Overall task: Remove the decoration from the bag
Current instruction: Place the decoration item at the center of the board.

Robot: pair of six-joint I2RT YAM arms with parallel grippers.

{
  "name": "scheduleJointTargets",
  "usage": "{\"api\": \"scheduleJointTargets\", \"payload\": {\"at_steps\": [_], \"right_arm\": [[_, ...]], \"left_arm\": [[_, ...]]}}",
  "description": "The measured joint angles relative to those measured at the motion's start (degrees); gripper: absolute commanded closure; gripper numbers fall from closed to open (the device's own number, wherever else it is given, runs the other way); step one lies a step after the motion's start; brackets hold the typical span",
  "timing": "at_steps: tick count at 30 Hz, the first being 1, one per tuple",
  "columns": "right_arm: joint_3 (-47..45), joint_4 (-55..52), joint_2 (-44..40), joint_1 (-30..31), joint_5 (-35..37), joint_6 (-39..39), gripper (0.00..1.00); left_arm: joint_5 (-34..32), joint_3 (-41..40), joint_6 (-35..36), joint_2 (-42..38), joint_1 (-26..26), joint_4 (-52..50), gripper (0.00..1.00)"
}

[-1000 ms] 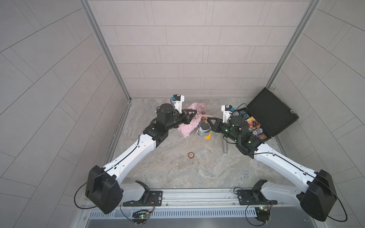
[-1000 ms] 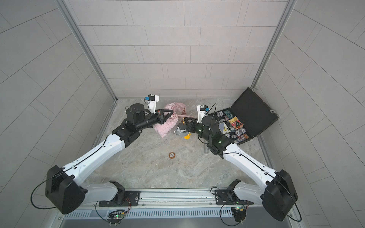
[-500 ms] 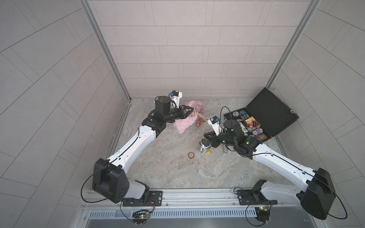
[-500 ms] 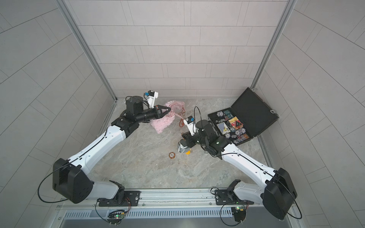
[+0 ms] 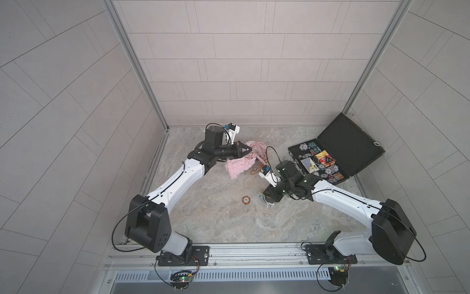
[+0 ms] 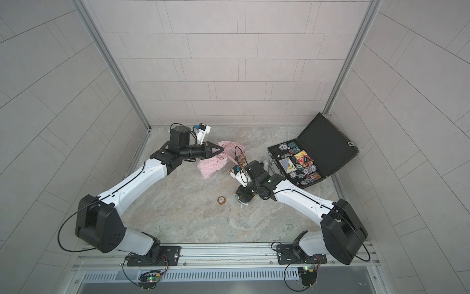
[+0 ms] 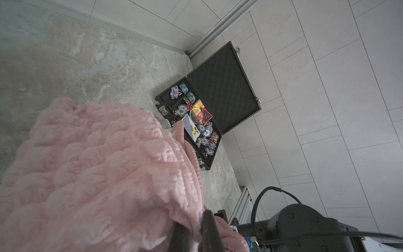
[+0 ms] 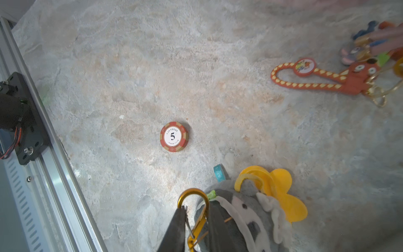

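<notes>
Roomy marble tabletop point(image 5: 216, 224); left jaws tight on bag point(image 5: 237, 166) rim, right jaws ajar astride carabiner point(image 8: 193, 190).

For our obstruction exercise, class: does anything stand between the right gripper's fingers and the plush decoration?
Nothing visible. The right gripper has its fingers either side of the gold carabiner on the plush decoration. The poker chip lies apart, off to one side.

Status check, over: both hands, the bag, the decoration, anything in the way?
Left hand shut on pink bag. Right hand straddles gold carabiner of grey plush decoration, on table, off the bag; grip unclear. Poker chip nearby, apart.
</notes>
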Motion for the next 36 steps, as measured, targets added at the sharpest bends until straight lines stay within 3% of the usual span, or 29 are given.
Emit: {"api": "scheduleJointTargets", "payload": {"at_steps": [7,15,36], "right_arm": [[2.10,-2.58,2.84,0.00,-3.23,-2.05,0.74],[2.19,-3.02,6.23,-0.68,-3.82,-1.29,0.82],[5.90,5.42,6.45,-3.56,-8.39,7.87,0.82]], "left_arm": [[1.55,0.37,2.93,1.44,0.35,-2.86,1.00],[2.40,0.31,4.94,1.77,0.37,-5.64,1.00],[5.55,-5.60,8.37,1.90,-2.69,-5.05,1.00]]}}
